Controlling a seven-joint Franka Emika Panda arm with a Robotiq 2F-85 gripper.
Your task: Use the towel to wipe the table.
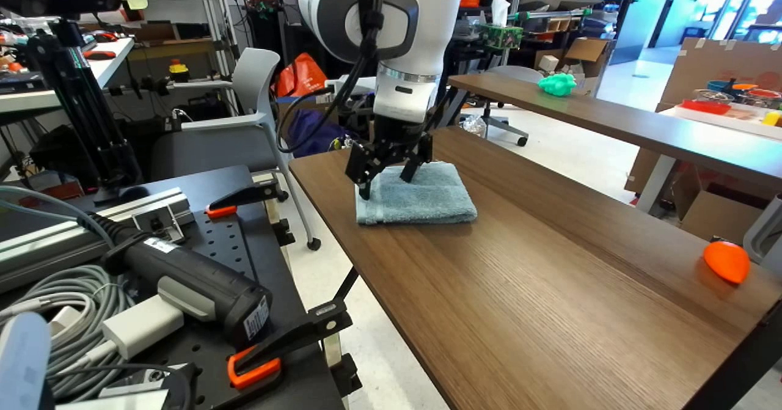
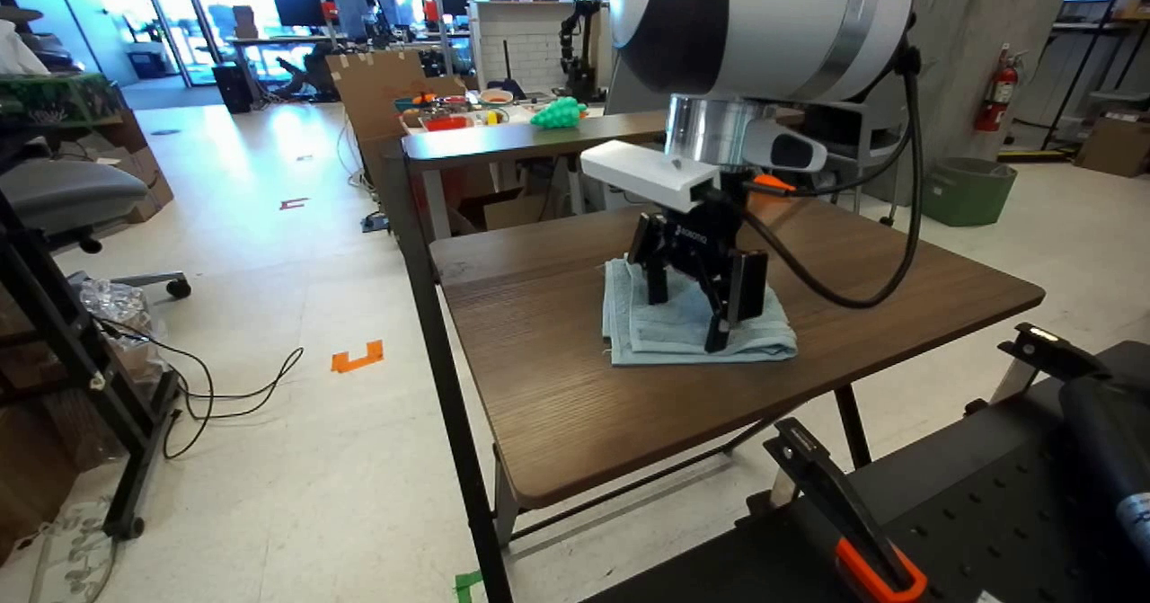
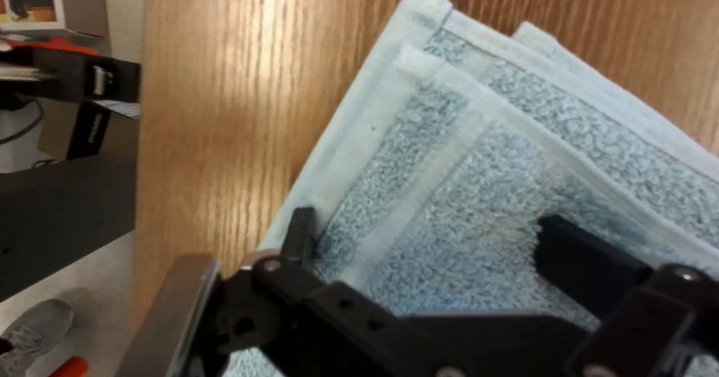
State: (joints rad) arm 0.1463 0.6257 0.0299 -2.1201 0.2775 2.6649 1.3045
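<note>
A light blue-teal towel (image 1: 427, 199) lies folded flat near one end of the dark brown table (image 1: 525, 288). Both exterior views show my gripper (image 2: 687, 320) pointing down over the towel (image 2: 629, 324), its two black fingers spread wide apart. In the wrist view the gripper (image 3: 425, 219) is open, with flat towel (image 3: 477, 186) spanning the gap. One finger's tip sits by the towel's pale hem; the opposite finger (image 3: 584, 264) presses into or rests against the pile, darkening it slightly. No fold is pinched between them. Bare table (image 3: 213, 113) shows beyond the hem.
An orange object (image 1: 727, 262) sits toward the table's far end. Alongside stands a dark cart (image 1: 223, 239) with clamps, cables and a black tool. A second table (image 1: 611, 117) carries a green lumpy object (image 1: 557, 84). A dark upright post (image 2: 431, 333) rises at the table's end.
</note>
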